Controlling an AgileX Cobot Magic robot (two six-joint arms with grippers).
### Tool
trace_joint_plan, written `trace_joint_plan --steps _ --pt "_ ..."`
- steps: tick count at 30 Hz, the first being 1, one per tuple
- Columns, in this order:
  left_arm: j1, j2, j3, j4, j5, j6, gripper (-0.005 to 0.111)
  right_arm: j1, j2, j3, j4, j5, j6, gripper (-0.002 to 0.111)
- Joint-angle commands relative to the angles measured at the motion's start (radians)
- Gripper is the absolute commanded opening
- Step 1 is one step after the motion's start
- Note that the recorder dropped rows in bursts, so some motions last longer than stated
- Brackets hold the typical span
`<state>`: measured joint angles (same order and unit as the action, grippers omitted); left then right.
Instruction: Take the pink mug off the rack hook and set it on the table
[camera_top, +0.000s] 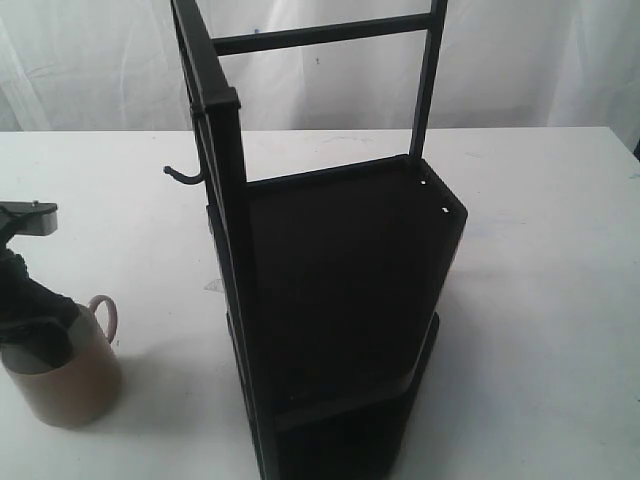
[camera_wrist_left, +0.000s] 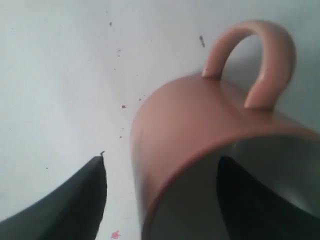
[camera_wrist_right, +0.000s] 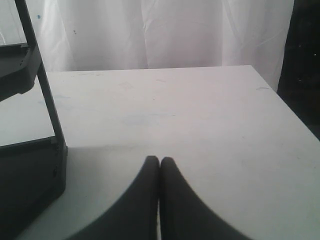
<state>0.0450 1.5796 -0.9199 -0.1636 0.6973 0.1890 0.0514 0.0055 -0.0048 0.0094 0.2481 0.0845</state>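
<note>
The pink mug (camera_top: 65, 375) stands upright on the white table (camera_top: 540, 300) at the front left, its handle (camera_top: 105, 315) pointing toward the rack (camera_top: 340, 280). My left gripper (camera_top: 32, 318) has let go of its rim. In the left wrist view the gripper (camera_wrist_left: 162, 159) is open astride the mug (camera_wrist_left: 190, 125) wall: one finger (camera_wrist_left: 250, 200) sits inside the cup, the other (camera_wrist_left: 75, 205) outside, with a strip of table between it and the wall. The rack hook (camera_top: 185, 176) is bare. My right gripper (camera_wrist_right: 159, 160) is shut on nothing and hangs well above the table (camera_wrist_right: 175, 115).
The tall black rack takes up the middle of the table, its angular shelves reaching the front edge. The rack's base and post (camera_wrist_right: 30, 165) stand close beside my right gripper. A white curtain (camera_top: 520, 60) hangs behind the table.
</note>
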Motion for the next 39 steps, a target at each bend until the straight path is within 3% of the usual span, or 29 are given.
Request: trace_joint_plan --steps 1,6,14,18,26,29,30,32,39 --pt "0.000 -0.069 0.000 -0.009 0.033 -0.010 0.066 -0.003 -0.005 0.005 -0.002 -0.010 -0.001 0.000" --pt "0.000 -0.139 0.000 -0.053 0.058 -0.011 0.063 -0.003 -0.005 0.005 -0.002 -0.010 -0.001 0.000" --pt "0.000 -0.290 0.000 -0.064 0.079 -0.032 0.030 -0.003 -0.005 0.005 -0.002 -0.010 -0.001 0.000" --pt "0.000 -0.377 0.000 -0.091 0.081 -0.036 0.023 -0.003 -0.005 0.005 -0.002 -0.010 -0.001 0.000" --pt "0.000 -0.739 0.008 -0.124 0.092 -0.034 0.023 -0.003 -0.005 0.005 -0.002 -0.010 -0.001 0.000" --pt "0.000 -0.895 0.089 -0.189 0.001 -0.068 0.023 -0.003 -0.005 0.005 -0.002 -0.010 -0.001 0.000" --pt "0.000 -0.945 0.126 -0.220 -0.039 -0.094 0.019 -0.003 -0.005 0.005 -0.002 -0.010 -0.001 0.000" --pt "0.000 -1.043 0.193 -0.270 -0.076 -0.096 0.000 -0.003 -0.005 0.005 -0.002 -0.010 -0.001 0.000" --pt "0.000 -1.296 0.260 -0.377 -0.022 -0.080 0.000 -0.003 -0.005 0.005 -0.002 -0.010 -0.001 0.000"
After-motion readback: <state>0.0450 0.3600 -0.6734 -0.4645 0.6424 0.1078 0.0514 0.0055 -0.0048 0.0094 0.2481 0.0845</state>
